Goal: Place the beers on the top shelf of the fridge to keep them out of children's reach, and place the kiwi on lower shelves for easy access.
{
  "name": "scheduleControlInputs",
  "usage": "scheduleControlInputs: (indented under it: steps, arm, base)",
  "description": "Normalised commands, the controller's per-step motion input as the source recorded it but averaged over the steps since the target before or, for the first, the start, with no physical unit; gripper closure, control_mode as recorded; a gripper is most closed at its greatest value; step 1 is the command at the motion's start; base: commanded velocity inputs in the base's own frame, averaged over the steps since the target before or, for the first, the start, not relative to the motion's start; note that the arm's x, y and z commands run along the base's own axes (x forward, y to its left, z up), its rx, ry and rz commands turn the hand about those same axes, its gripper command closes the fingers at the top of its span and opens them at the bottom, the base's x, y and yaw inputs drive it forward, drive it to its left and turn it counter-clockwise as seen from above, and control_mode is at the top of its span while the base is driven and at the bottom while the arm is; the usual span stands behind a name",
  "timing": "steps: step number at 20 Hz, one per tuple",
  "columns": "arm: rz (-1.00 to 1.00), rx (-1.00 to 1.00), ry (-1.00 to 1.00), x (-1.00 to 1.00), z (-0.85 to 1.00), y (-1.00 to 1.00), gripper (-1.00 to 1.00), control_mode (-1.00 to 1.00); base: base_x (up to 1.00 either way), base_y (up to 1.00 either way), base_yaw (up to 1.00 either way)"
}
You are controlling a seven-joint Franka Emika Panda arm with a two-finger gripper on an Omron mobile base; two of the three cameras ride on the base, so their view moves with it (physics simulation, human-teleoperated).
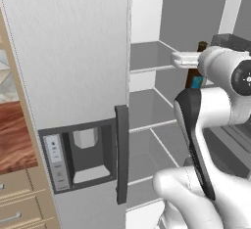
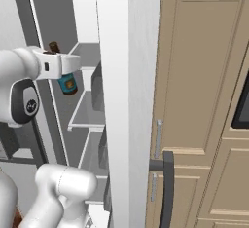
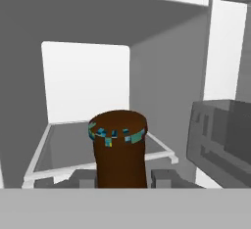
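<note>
- Fridge [image 1: 73, 66] dominates the scene: its brushed-silver door with the dark dispenser recess [image 1: 86, 154] and the dark vertical handle [image 1: 121, 159] stands closed on one side, while the other side is open so the pale grey interior can be reached.
- Inside, the shelves run the full width of the compartment, stacked one above another; the top shelf [image 3: 63, 154] lies ahead of the hand and looks bare, which suits it as the landing place for a bottle meant to be kept high and away from children.
- Door bins [image 3: 220, 135] show as grey boxes on the open door to one side of the hand.
- The white arm reaches forward into the open compartment at upper-shelf height, presumably to carry its load onto that shelf.
- The amber brown beer [image 2: 66, 78] is held in mid-air inside the fridge opening, just in front of the upper shelves, not resting on any of them.
- The fingers [image 3: 164, 178] are clamped on the bottle from both sides, near its neck, so it hangs steady while it travels.
- Judging by this, the step in hand is carrying this beer to the top shelf; release is not yet due.
</note>
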Motion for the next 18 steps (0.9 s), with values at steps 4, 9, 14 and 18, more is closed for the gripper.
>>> scheduleControlInputs:
  steps: [4, 9, 14, 18]
  arm:
    - [-0.07, 0.0, 0.0, 0.15, 0.35, -0.05, 1.0, -1.0]
    - [0.0, 0.0, 0.0, 0.21, 0.1, -0.13, 1.0, -1.0]
    - [0.0, 0.0, 0.0, 0.42, 0.0, -0.05, 1.0, -1.0]
    - [0.0, 0.0, 0.0, 0.42, 0.0, -0.02, 1.0, -1.0]
  base:
    - [0.0, 0.0, 0.0]
    - [0.0, 0.0, 0.0]
    - [0.0, 0.0, 0.0]
    - [0.0, 0.0, 0.0]
